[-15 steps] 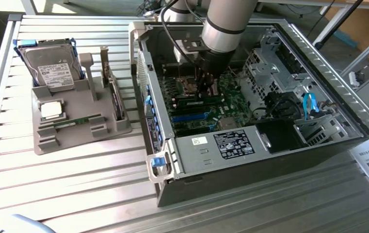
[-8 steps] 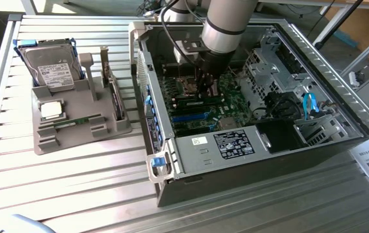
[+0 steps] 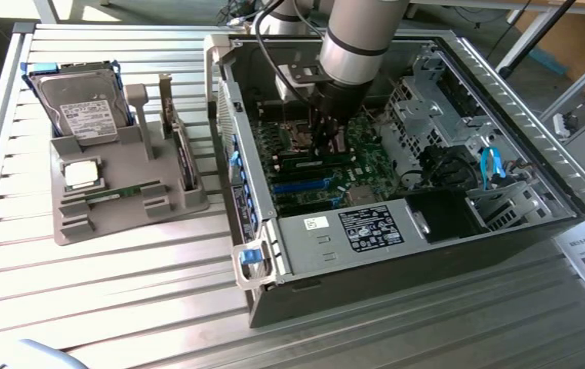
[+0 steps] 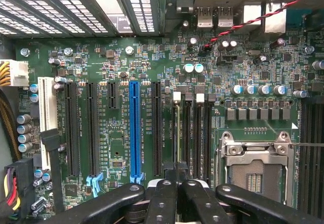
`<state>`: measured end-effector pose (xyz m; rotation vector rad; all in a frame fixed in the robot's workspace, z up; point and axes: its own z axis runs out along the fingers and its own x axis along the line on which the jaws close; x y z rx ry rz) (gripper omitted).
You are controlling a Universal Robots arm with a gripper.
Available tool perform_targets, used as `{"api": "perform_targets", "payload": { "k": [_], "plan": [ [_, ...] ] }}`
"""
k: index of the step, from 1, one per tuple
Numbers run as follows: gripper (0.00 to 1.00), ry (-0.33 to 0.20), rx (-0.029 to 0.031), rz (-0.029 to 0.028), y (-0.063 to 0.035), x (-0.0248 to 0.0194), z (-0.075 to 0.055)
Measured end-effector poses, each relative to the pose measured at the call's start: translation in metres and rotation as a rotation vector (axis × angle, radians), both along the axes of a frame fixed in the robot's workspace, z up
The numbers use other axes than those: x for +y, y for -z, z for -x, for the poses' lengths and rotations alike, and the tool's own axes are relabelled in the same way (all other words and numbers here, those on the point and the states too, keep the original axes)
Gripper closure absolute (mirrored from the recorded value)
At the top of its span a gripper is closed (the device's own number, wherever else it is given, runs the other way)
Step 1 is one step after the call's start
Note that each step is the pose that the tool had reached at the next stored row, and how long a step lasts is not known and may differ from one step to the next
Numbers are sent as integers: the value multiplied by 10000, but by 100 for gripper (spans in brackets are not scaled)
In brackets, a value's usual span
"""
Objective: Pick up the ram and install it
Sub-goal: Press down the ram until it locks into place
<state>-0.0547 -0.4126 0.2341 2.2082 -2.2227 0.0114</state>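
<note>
1. The step in hand looked like the install itself; the arm was reaching down into the open computer case point(image 3: 395, 154), and the pincer point(image 3: 323, 146) sat low over the motherboard point(image 4: 152, 72), right by the memory slots point(image 4: 192, 133).

2. In the wrist view the pincer point(image 4: 176, 183) was squeezed shut, fingers point(image 4: 163, 198) pressed together directly above one of the dark memory slots; there was nothing pinched between them.

3. So my guess was the ram was already going into the slot; the seating would have called for keeping the stick square to the slot and pushing straight down, since any tilt would jam it.

4. A second stick point(image 3: 123, 191), its twin, was lying flat in the grey holder tray point(image 3: 77, 223) out on the counter point(image 3: 117, 292), well apart from the case; long, thin, green board; next to it sat the processor chip point(image 3: 81, 174) and the hard drive point(image 3: 79, 108).
</note>
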Motion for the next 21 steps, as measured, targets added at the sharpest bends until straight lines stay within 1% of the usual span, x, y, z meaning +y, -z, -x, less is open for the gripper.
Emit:
{"api": "perform_targets", "payload": {
  "k": [15, 18, 21],
  "plan": [
    [90, 0, 0, -1, 10, -3, 0],
    [90, 0, -6, -11, -8, -2, -1],
    [90, 0, -1, -2, -49, -3, -2]
  ]
}}
